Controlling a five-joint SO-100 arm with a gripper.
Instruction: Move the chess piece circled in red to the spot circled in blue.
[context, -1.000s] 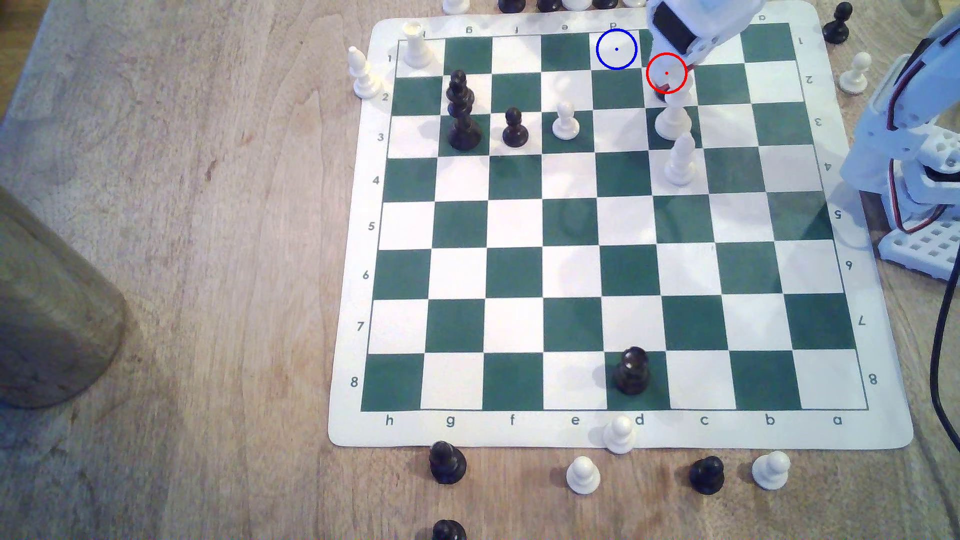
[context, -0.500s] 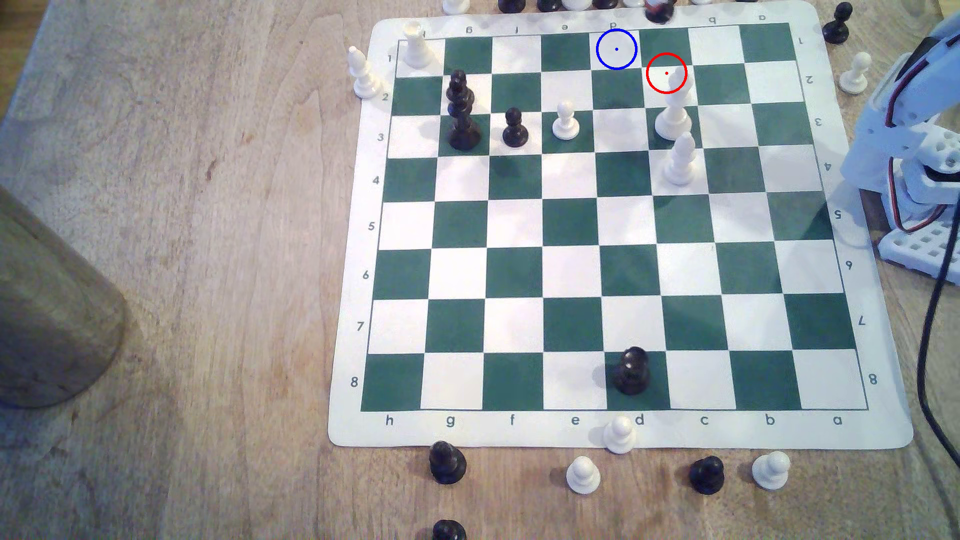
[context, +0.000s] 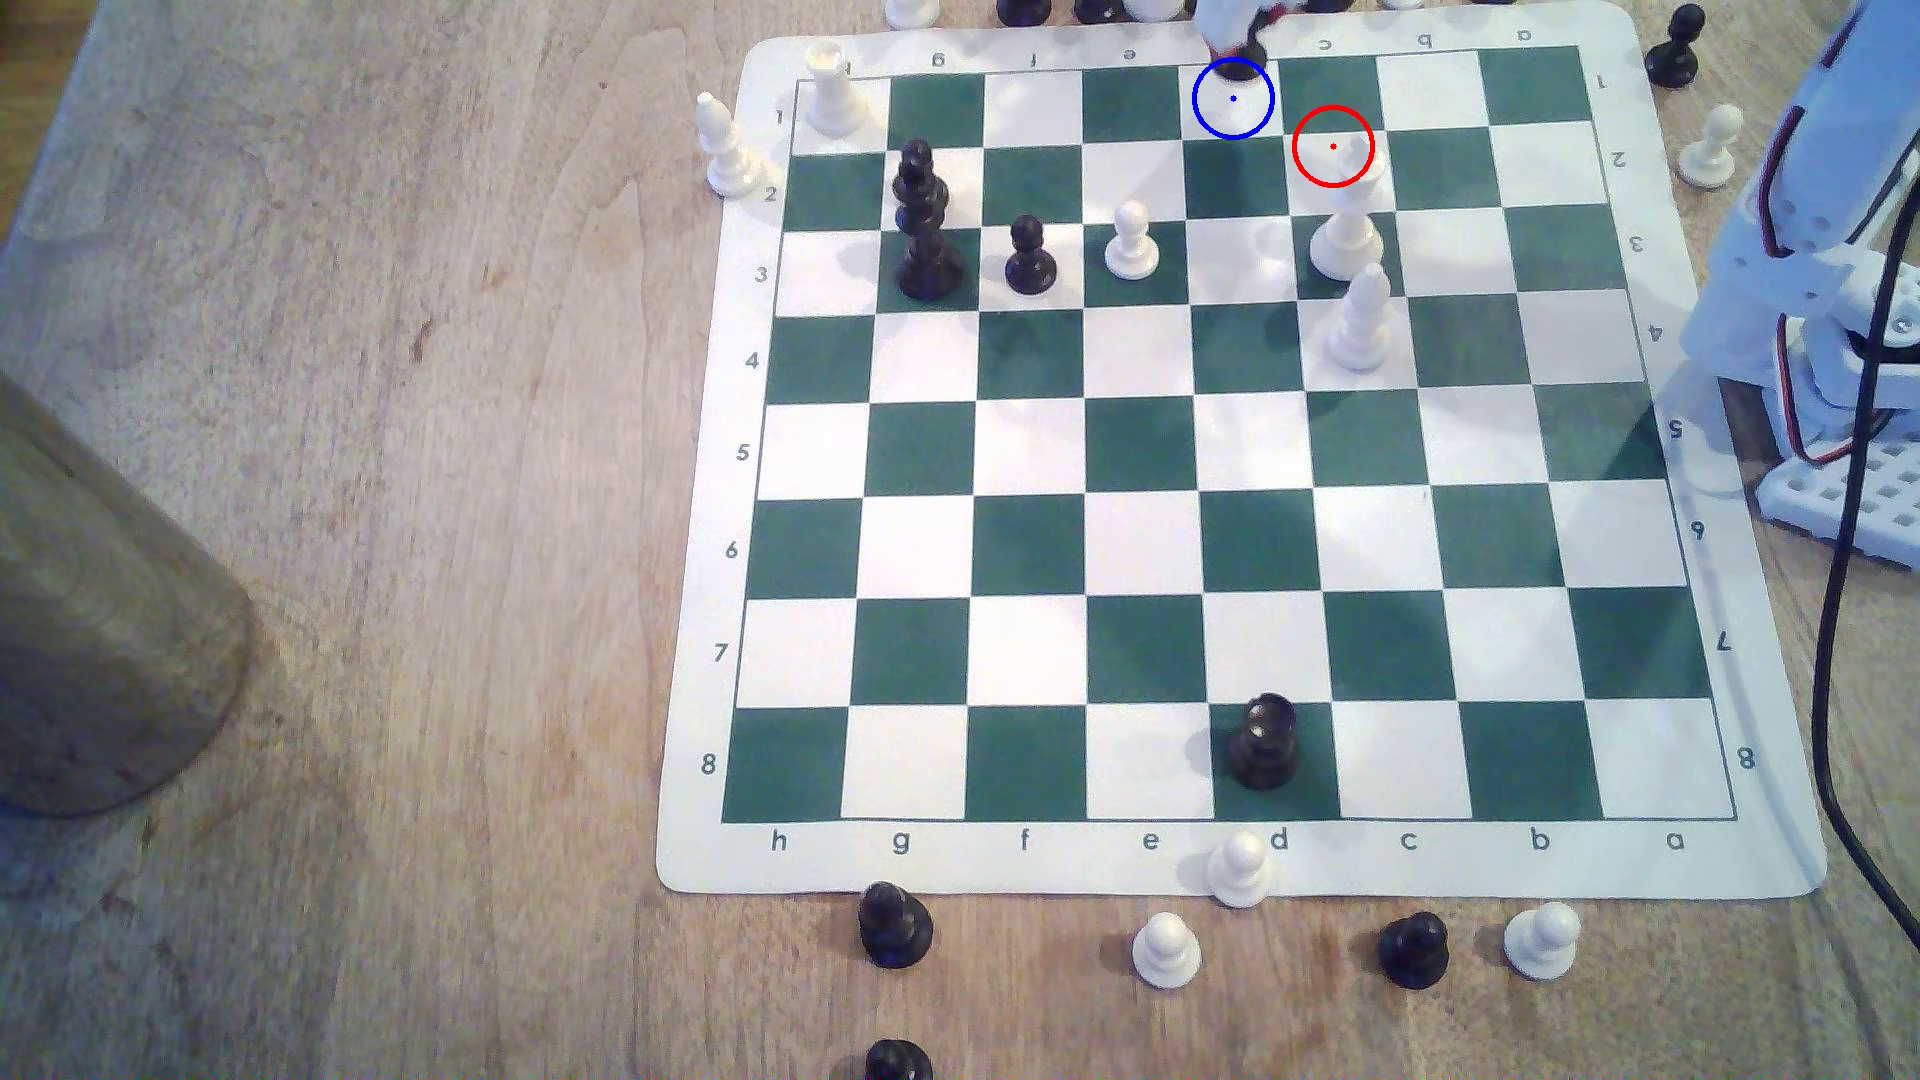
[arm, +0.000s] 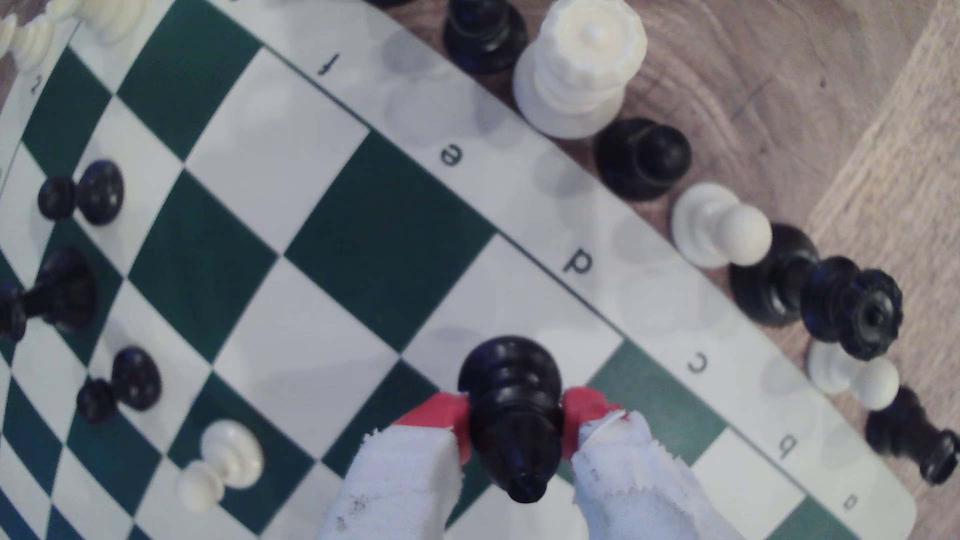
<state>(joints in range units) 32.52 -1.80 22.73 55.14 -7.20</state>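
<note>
My jaws clench the bishop (arm: 511, 415) by its body, its base over the blue-ringed square (context: 1233, 112) at the board's far edge. Letting go too high, or off-centre, could topple it.

Just beyond the fingers (arm: 431, 413), off the edge of the green-and-white board (arm: 384, 233), a row of spare pieces stands on the wooden table (arm: 779, 78): a white rook (arm: 579, 67), a black pawn (arm: 641, 156), a white pawn (arm: 719, 226) and a black crowned piece (arm: 852, 306). Near the fingers on the board stand two tall white pieces (context: 1347, 228), one behind the other. Well apart from them, toward the exterior view's left, are a white pawn (context: 1130, 242), a black pawn (context: 1030, 257) and a tall black king (context: 923, 223). Farthest off sits a brown cylinder (context: 104, 623).
</note>
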